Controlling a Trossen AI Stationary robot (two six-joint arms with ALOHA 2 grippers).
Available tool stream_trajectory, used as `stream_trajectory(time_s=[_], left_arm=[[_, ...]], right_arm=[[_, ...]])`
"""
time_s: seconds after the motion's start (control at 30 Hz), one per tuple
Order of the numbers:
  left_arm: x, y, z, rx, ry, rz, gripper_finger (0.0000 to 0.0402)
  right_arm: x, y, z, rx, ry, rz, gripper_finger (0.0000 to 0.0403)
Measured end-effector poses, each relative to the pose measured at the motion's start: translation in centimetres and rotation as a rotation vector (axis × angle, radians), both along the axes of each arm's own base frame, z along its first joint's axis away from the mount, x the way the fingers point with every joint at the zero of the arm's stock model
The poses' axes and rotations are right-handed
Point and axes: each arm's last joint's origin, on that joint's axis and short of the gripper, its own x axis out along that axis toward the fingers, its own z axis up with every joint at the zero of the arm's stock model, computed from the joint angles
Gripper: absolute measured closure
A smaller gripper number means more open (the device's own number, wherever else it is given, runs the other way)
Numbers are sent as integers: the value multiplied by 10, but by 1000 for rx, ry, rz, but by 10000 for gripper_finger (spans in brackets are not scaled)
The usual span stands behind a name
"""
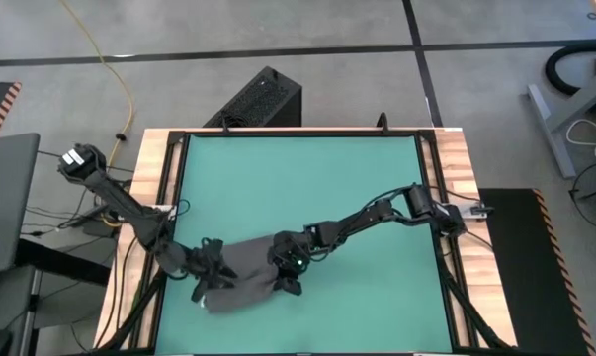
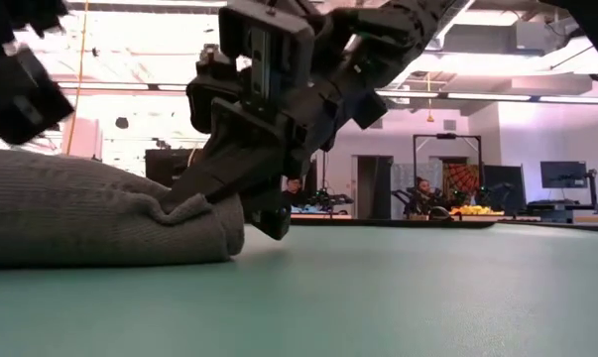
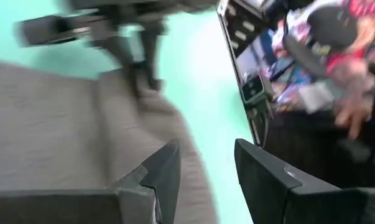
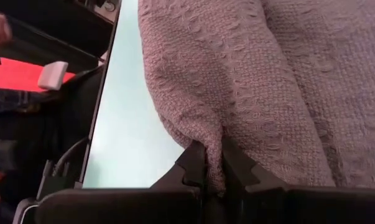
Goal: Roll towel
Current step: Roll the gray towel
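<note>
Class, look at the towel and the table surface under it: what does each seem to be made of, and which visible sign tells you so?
The towel: soft woven cloth, likely cotton, matte grey; its looped, bumpy weave shows and it folds into a pinch.
The table surface: smooth teal mat, perhaps rubber or plastic; flat, even, with a faint sheen in the low view.

You see a plain dark grey soft cloth towel [image 1: 243,269] with a nubbly woven texture; up close in the right wrist view it reads as a warmer, pinkish grey [image 4: 262,81]. It lies on a flat teal-green bench surface [image 1: 307,188], framed by a black rail and pale wood-grain boards [image 1: 149,178]. Both arms are black, as are the left pincer [image 1: 207,280] and right pincer [image 1: 284,270]. Beyond the bench you have a grey concrete floor [image 1: 307,25], a yellow cable [image 1: 120,69], and a black ribbed box [image 1: 256,99].
</note>
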Motion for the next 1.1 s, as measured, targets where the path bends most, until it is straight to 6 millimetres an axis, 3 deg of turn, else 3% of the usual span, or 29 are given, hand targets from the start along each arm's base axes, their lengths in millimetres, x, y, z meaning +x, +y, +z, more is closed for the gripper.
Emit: stream_trajectory(time_s=[0.13,0.33,0.5,0.6,0.7,0.9,1.1], left_arm=[[14,-27,14,147,78,-33,262],[32,-61,39,477,384,13,262],[41,-92,54,542,518,24,262],[42,-106,43,570,599,27,262],[42,-114,20,618,680,27,261],[48,-116,-21,768,784,61,245],[51,-118,-50,803,918,71,230]], right_arm=[[2,-13,0,34,15,-9,362],[3,-22,1,69,29,-5,362],[3,-20,1,59,19,7,362],[2,-18,1,53,13,14,361],[2,-18,1,52,12,15,361],[2,-18,1,49,7,19,361],[2,-18,1,50,11,18,361]])
